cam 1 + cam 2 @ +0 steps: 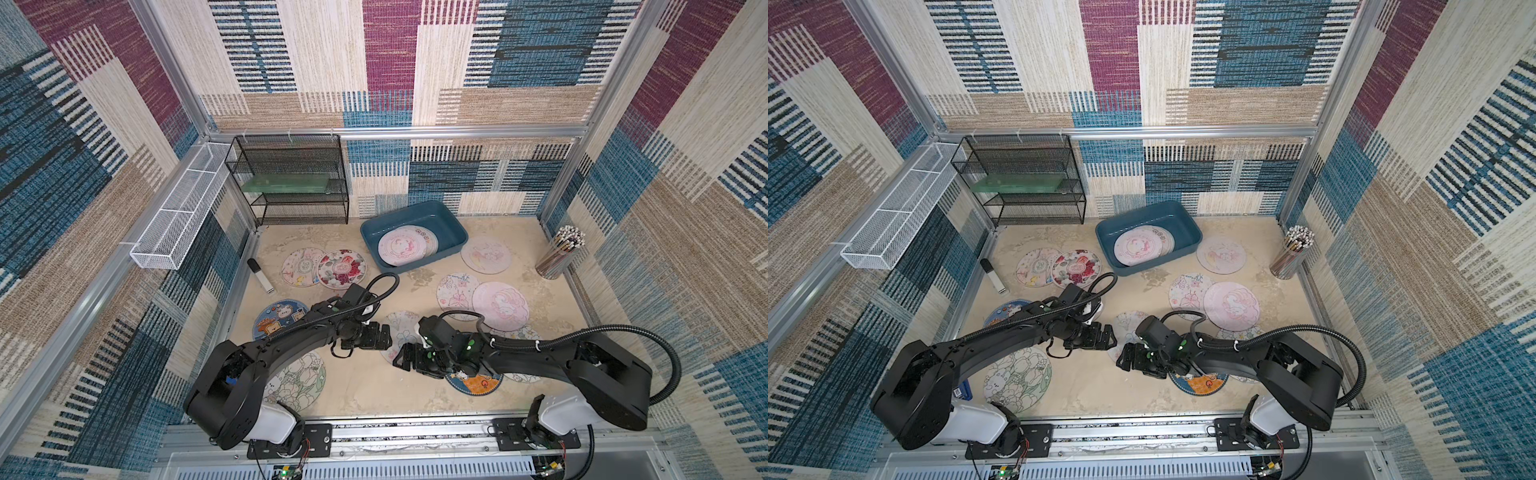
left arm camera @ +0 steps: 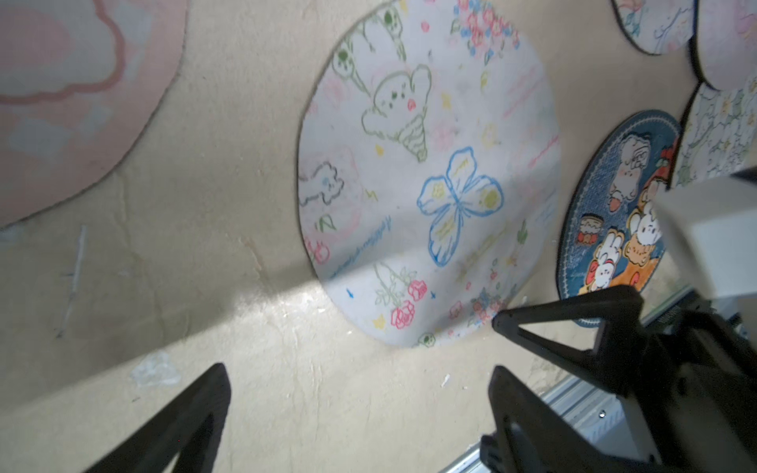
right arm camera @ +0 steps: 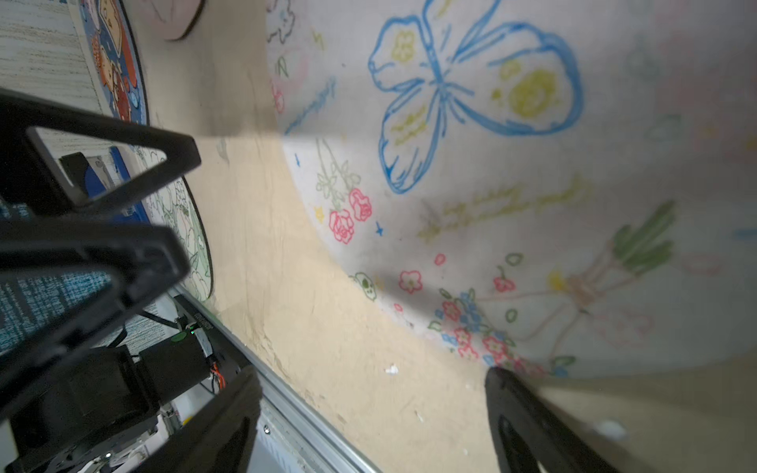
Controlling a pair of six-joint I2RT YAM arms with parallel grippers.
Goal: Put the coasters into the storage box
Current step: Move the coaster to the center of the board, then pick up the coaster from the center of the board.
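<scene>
**Between my two tools: the butterfly coaster (image 1: pixel 402 325)**

On the desk (image 1: pixel 365 386), right between my left tool (image 1: pixel 388 334) and my right tool (image 1: pixel 397 360), lies the white butterfly coaster. Both tools are open wide and hold nothing. At the back of the desk, well apart from here, sits the storage box (image 1: pixel 448 226). A few coasters (image 1: pixel 402 248) are already in it. Many more lie around on the desk, like the pink coaster (image 1: pixel 500 306) and the dark blue coaster (image 1: pixel 279 319).

I think the butterfly coaster is light and thin. It lies flat, so there is nothing sticking up to grab from above. It may bend a bit when I lift it. I would take it by its edge, with one finger slid under and one on top. It could slide away when I push, so my other tool may need to hold it down.

Both top views show me the box and the whole desk, but my arms hide most of the butterfly coaster. My left wrist view shows nearly the whole round coaster (image 2: pixel 430 176), with a finger (image 2: pixel 508 324) of my right tool by its edge. My right wrist view shows that edge up close. One finger (image 3: pixel 502 385) is just beside it there, and I cannot tell if it touches.
</scene>
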